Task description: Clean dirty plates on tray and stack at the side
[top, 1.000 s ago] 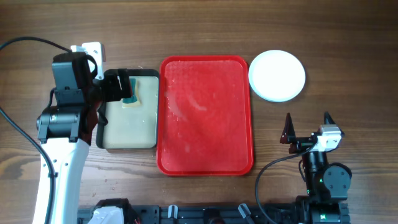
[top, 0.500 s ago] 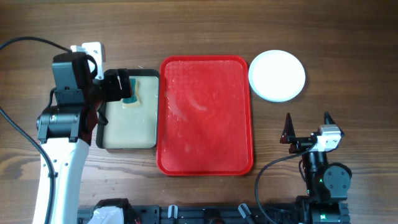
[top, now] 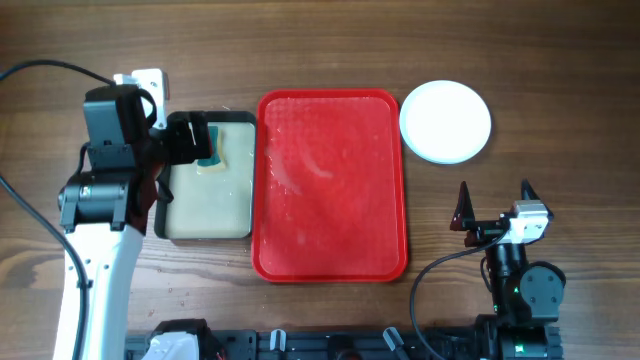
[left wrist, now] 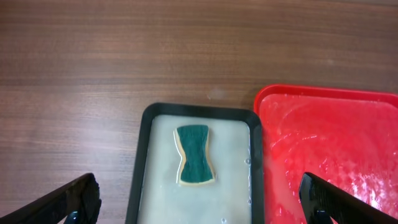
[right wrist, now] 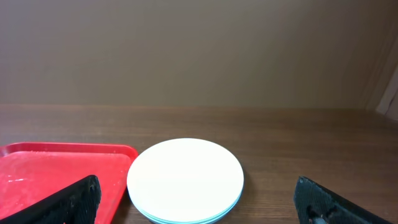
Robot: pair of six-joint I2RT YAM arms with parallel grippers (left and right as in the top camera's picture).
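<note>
Nothing moved, left tool [left wrist: 199, 196] released above sponge [left wrist: 194, 154], right tool [top: 495, 198] released, plates [top: 445, 121] stacked beside tray [top: 331, 262]

No change is visible between the earlier overhead views and this one. The left end effector [top: 196, 141], right end effector [top: 495, 196], plates [top: 445, 121] and tray [top: 331, 272] show no shift in place or pose.

A table [top: 330, 40] of dark brown wood is seen, its grain run from left to right, with a dull sheen shown on it in the left wrist view. Behind its far edge a plain beige-brown wall [right wrist: 186, 50] is shown, softly and evenly lit. A paler slanted strip [right wrist: 384, 78] is seen at the wall's right border.
</note>
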